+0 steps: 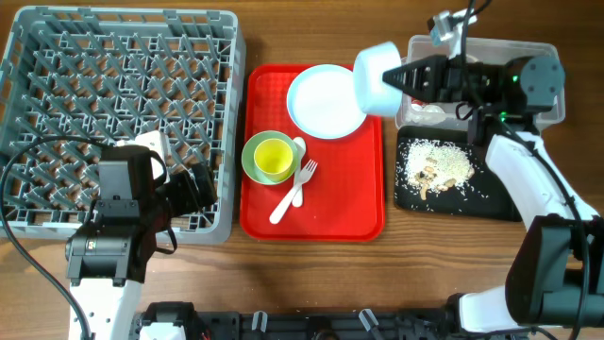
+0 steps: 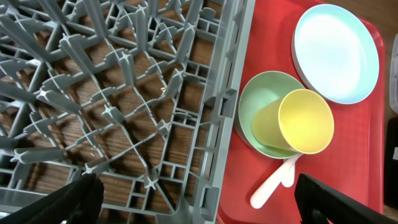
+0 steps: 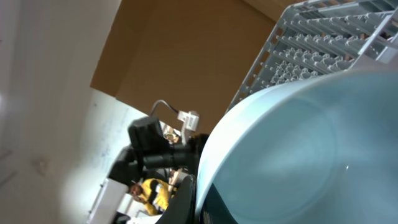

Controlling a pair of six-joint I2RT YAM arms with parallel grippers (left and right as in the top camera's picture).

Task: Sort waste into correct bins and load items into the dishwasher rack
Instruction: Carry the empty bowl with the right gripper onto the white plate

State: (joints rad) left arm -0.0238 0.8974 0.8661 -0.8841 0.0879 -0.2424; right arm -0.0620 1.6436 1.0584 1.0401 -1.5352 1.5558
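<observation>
We log the left gripper [image 1: 200, 187] wide open over the grey rack [image 1: 123, 76], at its near right corner. The red tray [image 1: 321, 215] carries a green bowl [image 1: 253, 156] with a yellow cup [image 1: 275, 159] in it, a fork [image 1: 306, 172] and spoon [image 1: 298, 145] beside, and a plate [image 1: 326, 102] behind. The black tray [image 1: 411, 194] holds rice leftovers [image 1: 439, 165]. The right gripper [image 1: 401, 77] clamps the blue bowl [image 1: 377, 80] aloft, near the clear tub [image 1: 491, 45]. The table [image 1: 311, 283] is wooden.

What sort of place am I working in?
Likely a lab mock-up of a dish-return station: a grey dishwasher rack, a red tray with plate and cup, a black tray of rice leftovers, all on a wooden table.
</observation>
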